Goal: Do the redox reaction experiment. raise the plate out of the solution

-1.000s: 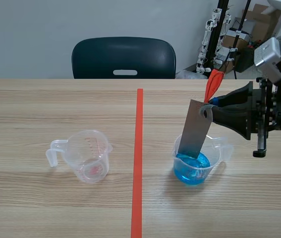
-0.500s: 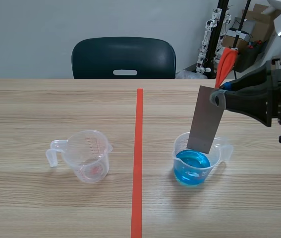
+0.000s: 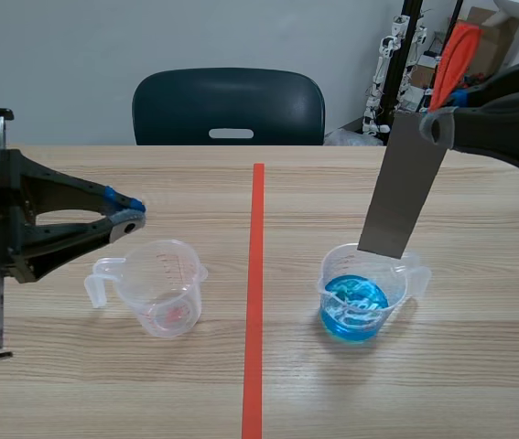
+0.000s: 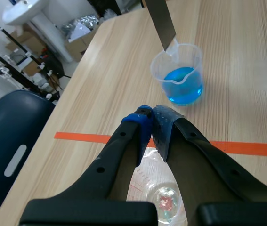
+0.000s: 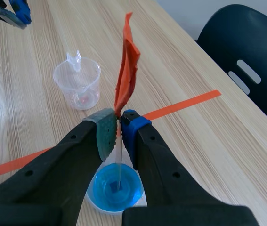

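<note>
The metal plate (image 3: pixel 404 183) hangs clear of the blue solution (image 3: pixel 353 306), its lower edge about level with the rim of the clear measuring cup (image 3: pixel 329 276) and directly over it. It tilts, with the top leaning toward one o'clock. The right pincer (image 5: pixel 118 128) pinches the plate by its upper end only, and an orange-red strip (image 3: pixel 454 55) stands up from the same pinch.

From the red tape line (image 3: pixel 256 274) on the worktop (image 3: pixel 479 366), the blue cup sits at three o'clock. A second, empty measuring cup (image 3: pixel 154 274) sits at nine o'clock. The left pincer (image 4: pixel 152 123) hovers at about ten o'clock of that empty cup, its tips pressed together on nothing. A dark chair (image 3: pixel 229 105) stands across the worktop at twelve o'clock.

To my eye the lift looks nearly done, but a few things could spoil it:
- **Tipping the cup:** the lower edge is so near the rim that a sideways move now could clip the light cup and tip it.
- **Dripping:** the wet end may drip onto the wood if it leaves the cup's mouth too soon.
- **Swinging or slipping:** held by one end, the plate could swing or slip in the pads if the arm jerks.
</note>
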Available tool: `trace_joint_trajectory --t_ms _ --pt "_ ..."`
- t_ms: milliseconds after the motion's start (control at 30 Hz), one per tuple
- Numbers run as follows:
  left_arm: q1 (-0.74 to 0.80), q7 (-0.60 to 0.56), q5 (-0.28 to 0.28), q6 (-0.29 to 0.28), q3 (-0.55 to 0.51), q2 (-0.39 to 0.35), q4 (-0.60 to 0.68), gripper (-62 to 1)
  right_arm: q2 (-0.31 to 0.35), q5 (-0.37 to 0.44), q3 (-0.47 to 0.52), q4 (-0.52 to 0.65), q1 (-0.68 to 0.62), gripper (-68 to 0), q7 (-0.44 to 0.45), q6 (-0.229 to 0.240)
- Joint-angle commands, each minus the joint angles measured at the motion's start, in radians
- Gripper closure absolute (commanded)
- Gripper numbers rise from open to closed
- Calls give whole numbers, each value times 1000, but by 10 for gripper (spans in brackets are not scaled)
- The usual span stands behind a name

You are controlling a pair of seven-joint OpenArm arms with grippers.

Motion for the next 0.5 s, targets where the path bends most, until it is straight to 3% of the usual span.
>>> trace_joint_trajectory --t_ms 0,167,467 --pt "-38 10 -14 5 1 16 0 -23 14 21 18 4 14 -57 14 -3" --pt "-127 109 -45 5 72 63 -2 -23 16 30 18 4 14 -57 4 -3" --pt "-218 204 -22 -30 142 224 -47 -26 15 60 32 6 14 -48 -11 -3"
